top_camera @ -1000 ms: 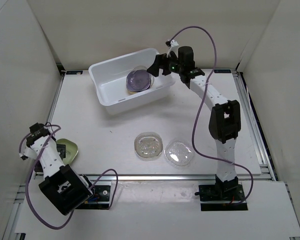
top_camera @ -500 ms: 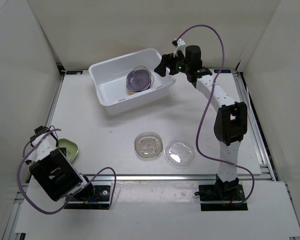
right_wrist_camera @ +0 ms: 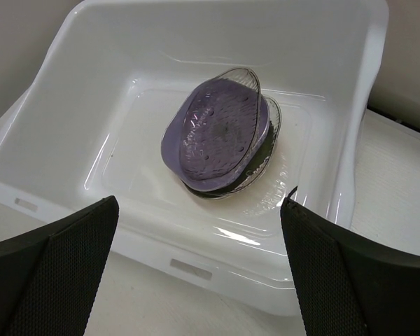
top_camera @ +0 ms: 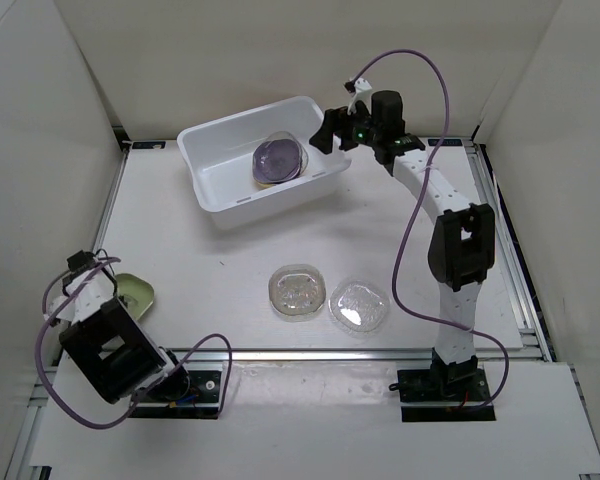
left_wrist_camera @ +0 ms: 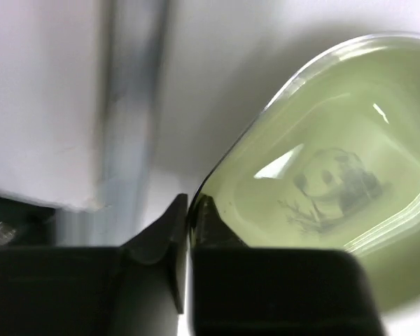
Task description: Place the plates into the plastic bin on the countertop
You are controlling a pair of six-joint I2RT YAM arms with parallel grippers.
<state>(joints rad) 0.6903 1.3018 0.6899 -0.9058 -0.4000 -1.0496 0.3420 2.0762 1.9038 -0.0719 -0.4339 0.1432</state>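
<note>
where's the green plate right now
In the top view the green plate is at the countertop's near-left corner, its rim pinched in the left gripper, left of the clear plates.

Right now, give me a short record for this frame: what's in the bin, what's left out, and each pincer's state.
bin contents: purple plate, tilted on at least one other plate inside the plastic bin
plates on the countertop: left clear plate and right clear plate side by side; green plate at front left
left pincer: shut on the green plate's rim
right pincer: open, empty, by the bin's right end
task status: three plates not yet in bin
</note>
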